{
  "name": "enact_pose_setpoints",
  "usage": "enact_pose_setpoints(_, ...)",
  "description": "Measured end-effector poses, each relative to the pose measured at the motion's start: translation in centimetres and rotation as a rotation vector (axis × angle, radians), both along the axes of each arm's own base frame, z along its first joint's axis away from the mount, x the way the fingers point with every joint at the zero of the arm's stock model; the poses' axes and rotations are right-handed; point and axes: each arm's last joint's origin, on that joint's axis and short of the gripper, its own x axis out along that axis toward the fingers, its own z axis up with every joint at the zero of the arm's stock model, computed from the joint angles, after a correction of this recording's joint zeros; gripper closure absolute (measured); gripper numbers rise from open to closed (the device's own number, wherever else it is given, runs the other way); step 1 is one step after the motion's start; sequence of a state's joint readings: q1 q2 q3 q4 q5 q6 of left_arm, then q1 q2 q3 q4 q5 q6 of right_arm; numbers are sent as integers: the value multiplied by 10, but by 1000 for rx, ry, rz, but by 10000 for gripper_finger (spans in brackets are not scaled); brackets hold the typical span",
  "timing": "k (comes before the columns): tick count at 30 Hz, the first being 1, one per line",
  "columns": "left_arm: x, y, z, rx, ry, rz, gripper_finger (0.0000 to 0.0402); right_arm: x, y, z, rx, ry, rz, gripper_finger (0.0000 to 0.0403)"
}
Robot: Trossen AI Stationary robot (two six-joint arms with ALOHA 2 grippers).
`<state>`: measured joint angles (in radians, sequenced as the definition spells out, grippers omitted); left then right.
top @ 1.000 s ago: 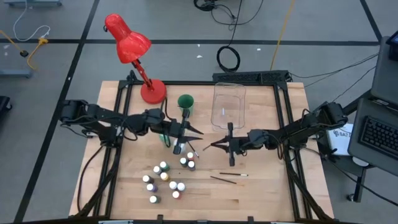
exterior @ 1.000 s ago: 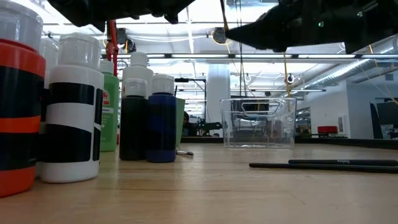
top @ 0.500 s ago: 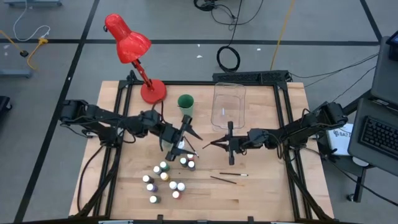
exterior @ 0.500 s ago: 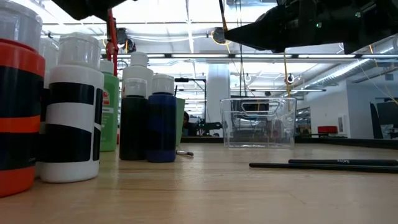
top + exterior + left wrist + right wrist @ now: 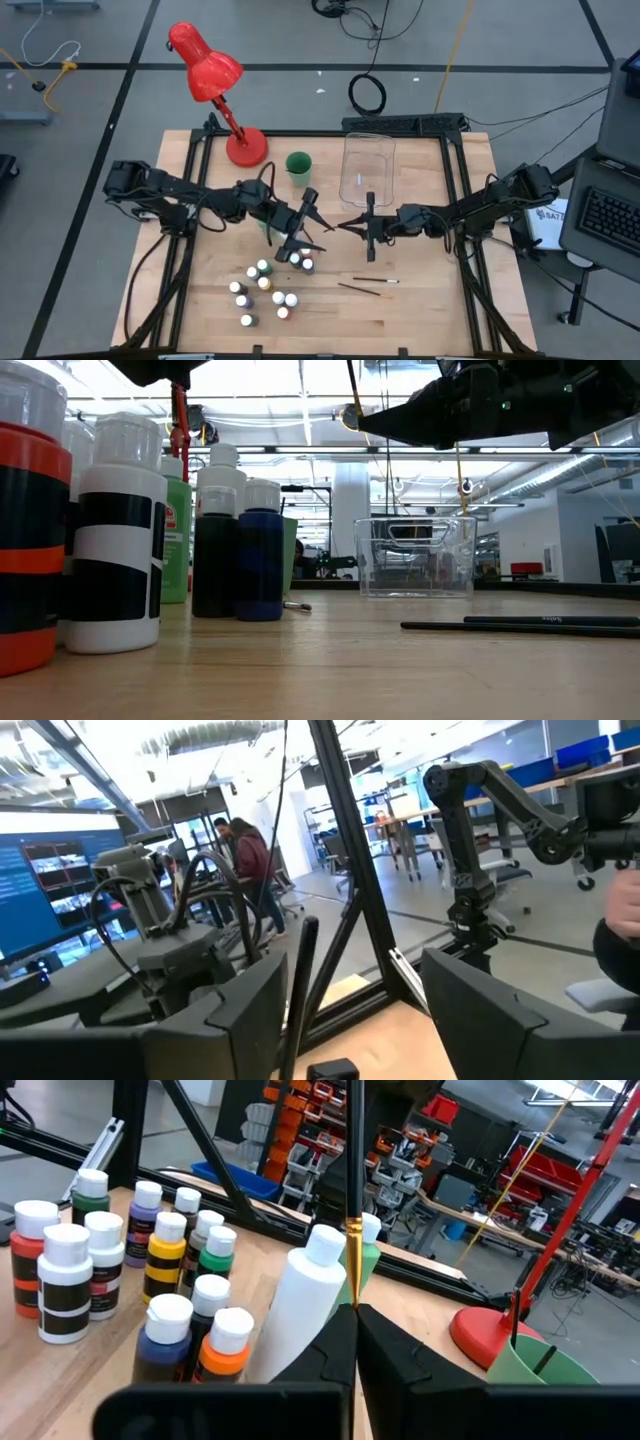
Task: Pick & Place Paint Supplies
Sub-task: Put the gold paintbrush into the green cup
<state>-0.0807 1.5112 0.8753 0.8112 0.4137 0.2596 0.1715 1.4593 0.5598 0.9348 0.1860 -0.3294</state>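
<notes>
1. Right gripper (image 5: 345, 226): over the table's middle, jaws closed on a thin brush (image 5: 352, 1170), held near its ferrule with the handle standing up past the fingers.
2. Left gripper (image 5: 308, 215): jaws apart, holding nothing, raised above the bottles.
3. Small bottles (image 5: 265, 285): clustered toward the table's front, nearer the left arm.
4. Clear bin (image 5: 366, 168): behind the right gripper, toward the back edge; the green cup is likelier the brush's destination.
5. Loose brushes (image 5: 374, 280): flat, lengthwise left-to-right, below the right gripper.
</notes>
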Motion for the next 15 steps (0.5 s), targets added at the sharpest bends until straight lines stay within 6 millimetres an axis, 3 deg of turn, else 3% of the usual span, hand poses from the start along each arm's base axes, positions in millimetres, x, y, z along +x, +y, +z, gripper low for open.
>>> enact_pose_setpoints(8,1,2,2,-22,-20,78,240,0,0,0,-1,4,-2,403)
enact_pose_setpoints(15,2,3,0,-31,9,105,386,0,0,-1,-2,6,2,403)
